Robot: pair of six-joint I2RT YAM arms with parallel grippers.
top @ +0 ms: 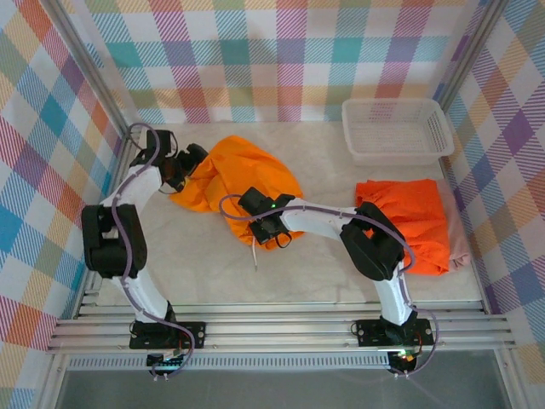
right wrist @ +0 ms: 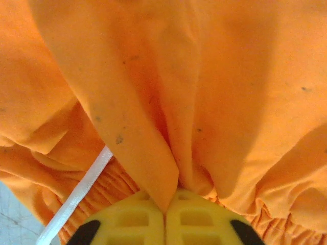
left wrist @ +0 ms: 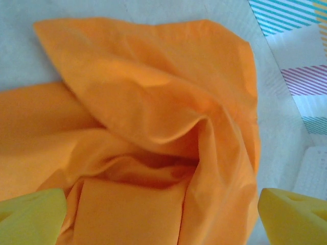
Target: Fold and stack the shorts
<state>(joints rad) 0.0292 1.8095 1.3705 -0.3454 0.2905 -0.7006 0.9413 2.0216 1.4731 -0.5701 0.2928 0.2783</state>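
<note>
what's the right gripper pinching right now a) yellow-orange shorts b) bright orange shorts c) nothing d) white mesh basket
a: the right gripper is shut on a fold of the yellow-orange shorts, as the right wrist view shows up close.

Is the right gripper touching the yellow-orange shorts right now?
Touching. In the right wrist view the right gripper pinches a fold of the yellow-orange shorts between its shut fingers.
</note>
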